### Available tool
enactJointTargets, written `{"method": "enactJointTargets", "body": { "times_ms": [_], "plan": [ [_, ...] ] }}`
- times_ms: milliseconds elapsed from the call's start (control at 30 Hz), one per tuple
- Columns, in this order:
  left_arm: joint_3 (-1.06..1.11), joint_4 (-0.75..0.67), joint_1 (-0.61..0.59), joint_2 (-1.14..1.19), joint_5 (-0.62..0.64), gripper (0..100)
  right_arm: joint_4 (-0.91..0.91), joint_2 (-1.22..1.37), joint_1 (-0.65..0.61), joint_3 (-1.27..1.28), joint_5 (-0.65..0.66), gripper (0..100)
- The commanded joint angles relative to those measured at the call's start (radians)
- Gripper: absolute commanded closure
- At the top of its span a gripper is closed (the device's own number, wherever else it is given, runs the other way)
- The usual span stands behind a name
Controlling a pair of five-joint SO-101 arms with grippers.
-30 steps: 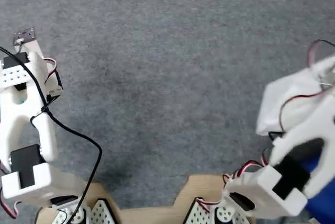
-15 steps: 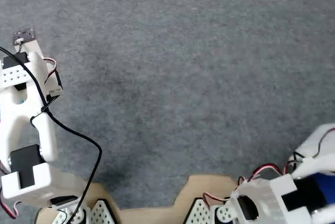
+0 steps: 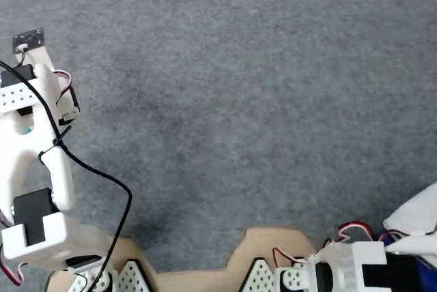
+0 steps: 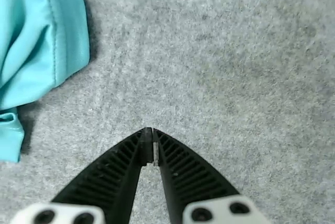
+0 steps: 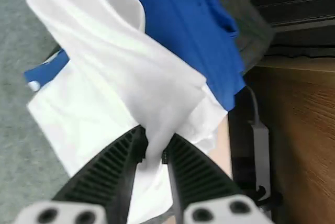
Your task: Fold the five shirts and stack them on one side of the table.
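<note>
The grey felt-covered tabletop (image 3: pixel 239 101) spreads across the whole high view, and everything else sits along its edges. The left arm (image 3: pixel 34 155) stands over the tabletop's left edge, a white-shelled body with a black cable (image 3: pixel 102 183) looping off it toward the tabletop's near edge. The right arm (image 3: pixel 355 275) is low at the tabletop's near right corner. A white shirt (image 5: pixel 104 98) is bunched at that same corner, draped partly on the grey surface and partly over a blue shirt (image 5: pixel 193 30) that lies under it at the tabletop's rim; in the high view a fold of the white shirt shows at the right edge just beside the right arm. A turquoise shirt (image 4: pixel 31 41) lies crumpled on the tabletop near the left arm, flat on the felt and apart from the black fingertips. A pale wooden board (image 3: pixel 266 244) juts in at the tabletop's near edge between the two arms. The right gripper (image 5: pixel 154 148) has its jaws pinching a fold of the white shirt. The left gripper (image 4: pixel 149 148) hangs over bare felt with its jaws pressed together, tips touching and holding nothing
</note>
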Motion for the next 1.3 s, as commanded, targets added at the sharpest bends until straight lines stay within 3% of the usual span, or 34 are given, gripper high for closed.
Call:
{"method": "enactJointTargets", "body": {
  "times_ms": [0,267,567,767,967,1133,1267],
  "plan": [
    [-0.049,-0.003,0.000,-0.018,-0.005,98,-0.052,-0.050,0.045,0.041,0.051,99.2],
    [-0.049,-0.005,0.000,-0.018,0.000,98,-0.146,-0.054,0.090,0.088,0.152,96.3],
    [-0.049,-0.006,-0.002,-0.018,0.000,98,-0.066,-0.056,0.113,0.082,0.155,57.6],
    [-0.123,0.031,-0.032,-0.019,0.000,98,0.026,-0.104,0.028,0.061,0.153,54.5],
    [-0.396,0.180,-0.172,-0.010,-0.014,98,0.068,-0.239,-0.274,0.070,0.146,56.0],
    [-0.506,0.207,-0.379,-0.007,-0.137,98,0.066,-0.320,-0.684,0.088,0.069,66.2],
    [-0.511,0.120,-0.549,0.001,-0.219,94,0.035,-0.318,-1.053,0.091,-0.049,70.2]
  ]
}}
